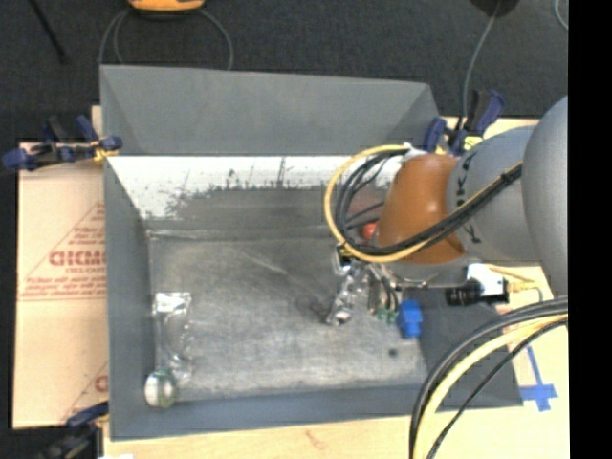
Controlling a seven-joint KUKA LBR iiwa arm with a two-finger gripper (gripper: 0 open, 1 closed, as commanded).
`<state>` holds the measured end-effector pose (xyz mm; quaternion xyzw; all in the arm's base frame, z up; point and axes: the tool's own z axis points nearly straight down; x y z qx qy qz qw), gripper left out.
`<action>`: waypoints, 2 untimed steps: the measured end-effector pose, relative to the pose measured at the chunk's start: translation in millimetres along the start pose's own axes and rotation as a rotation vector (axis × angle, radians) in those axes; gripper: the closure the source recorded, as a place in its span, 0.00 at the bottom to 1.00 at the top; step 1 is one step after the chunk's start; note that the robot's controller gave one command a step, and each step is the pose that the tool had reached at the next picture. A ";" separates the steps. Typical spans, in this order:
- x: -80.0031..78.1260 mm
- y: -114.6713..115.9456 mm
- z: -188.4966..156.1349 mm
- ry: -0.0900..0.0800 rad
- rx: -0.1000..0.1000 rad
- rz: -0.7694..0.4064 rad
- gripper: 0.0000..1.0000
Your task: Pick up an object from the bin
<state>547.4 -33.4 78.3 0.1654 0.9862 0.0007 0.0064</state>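
Observation:
My gripper [341, 302] hangs low over the bin's floor, right of the middle, under the arm's orange cover and its loop of cables. Nothing shows between its tips. A small blue block [409, 320] sits just to its right, near the bin's right wall; I cannot tell whether it touches the gripper. Far off, in the bin's front left corner, lies a clear crumpled plastic thing [173, 333] with a round greyish-green end [160, 388] towards the front wall.
A small red spot [368, 229] shows behind the cables by the back right of the bin. The arm and its cables cover the bin's right side. Bare scuffed floor stretches between the gripper and the clear plastic thing.

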 end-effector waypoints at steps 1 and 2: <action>-1.8 0.2 -18.2 0.005 0.001 -0.006 1.00; -5.8 0.9 -108.7 0.002 0.000 -0.015 1.00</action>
